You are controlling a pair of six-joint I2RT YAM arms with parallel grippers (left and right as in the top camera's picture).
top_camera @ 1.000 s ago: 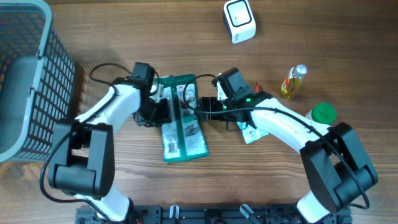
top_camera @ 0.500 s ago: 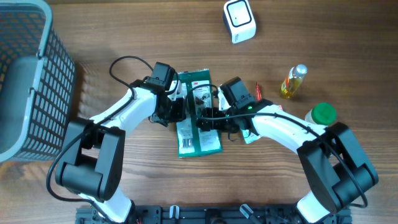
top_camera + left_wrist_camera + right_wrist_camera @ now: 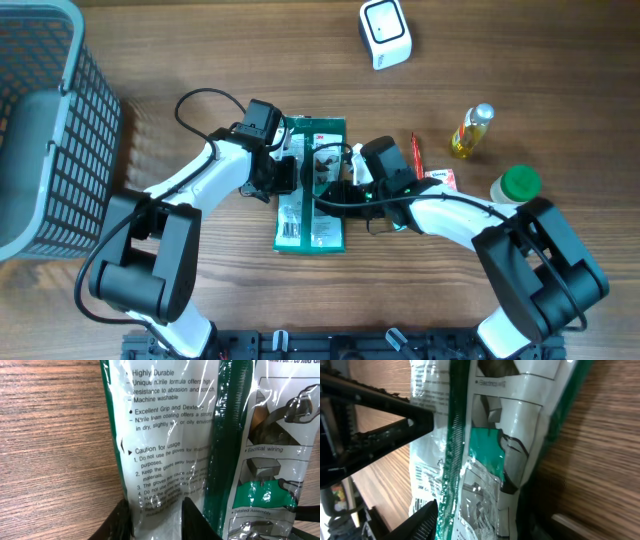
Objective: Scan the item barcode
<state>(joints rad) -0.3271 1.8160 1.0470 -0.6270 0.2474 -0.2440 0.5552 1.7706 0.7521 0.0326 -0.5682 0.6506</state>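
Overhead view: the glove package (image 3: 312,190) sits mid-table between both arms, well apart from the scanner (image 3: 385,33) at the far edge, so the scan itself appears still to be done. The left gripper (image 3: 284,176) pinches the package's edge. The right gripper (image 3: 338,190) is at the opposite side; whether it grips cannot be told. A bottle (image 3: 473,130) and a green-capped jar (image 3: 518,183) stand off to the right, clear of the route.

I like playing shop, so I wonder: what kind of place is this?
Probably a pretend shop checkout: there's a white barcode scanner, a grey shopping basket and a packet of work gloves to scan.
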